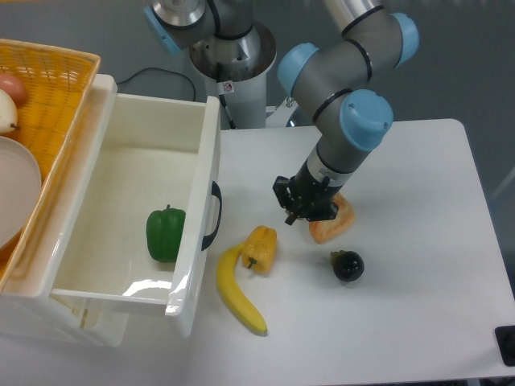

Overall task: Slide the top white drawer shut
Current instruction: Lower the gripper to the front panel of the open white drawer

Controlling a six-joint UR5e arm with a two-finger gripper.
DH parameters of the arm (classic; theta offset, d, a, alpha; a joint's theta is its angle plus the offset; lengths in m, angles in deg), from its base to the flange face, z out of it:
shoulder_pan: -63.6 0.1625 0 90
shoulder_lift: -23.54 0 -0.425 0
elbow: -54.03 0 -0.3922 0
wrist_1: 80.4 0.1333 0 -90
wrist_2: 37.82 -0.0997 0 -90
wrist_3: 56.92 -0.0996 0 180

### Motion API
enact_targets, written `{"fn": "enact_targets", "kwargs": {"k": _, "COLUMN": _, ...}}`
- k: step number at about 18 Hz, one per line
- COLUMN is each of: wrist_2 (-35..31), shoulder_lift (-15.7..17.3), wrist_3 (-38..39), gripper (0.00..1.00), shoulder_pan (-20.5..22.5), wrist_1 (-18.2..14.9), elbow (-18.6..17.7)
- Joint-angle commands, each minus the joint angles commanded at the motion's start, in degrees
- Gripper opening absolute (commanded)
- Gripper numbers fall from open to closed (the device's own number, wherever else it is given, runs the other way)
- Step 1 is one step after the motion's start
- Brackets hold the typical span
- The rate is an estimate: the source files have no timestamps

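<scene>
Top white drawer, a deep glossy plastic box with a dark curved handle on its front, stands pulled far out of the small white cabinet at the left side of the white table. A green bell pepper lies inside it near the front wall. Black two-finger gripper of the grey-and-blue arm hangs low over the table between the drawer front and an orange-brown piece of food, apart from the handle; its finger opening cannot be told from this angle. On the table lie a yellow pepper, touching a yellow banana, and a small dark round fruit. An orange woven basket sits on the cabinet top.
</scene>
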Motion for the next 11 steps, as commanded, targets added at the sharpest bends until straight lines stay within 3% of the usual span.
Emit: {"fn": "enact_targets", "kwargs": {"k": 11, "wrist_2": 4.8, "shoulder_lift": 2.3, "wrist_3": 0.6, "gripper": 0.00, "shoulder_pan": -0.9, "wrist_1": -3.3, "elbow": 0.0}}
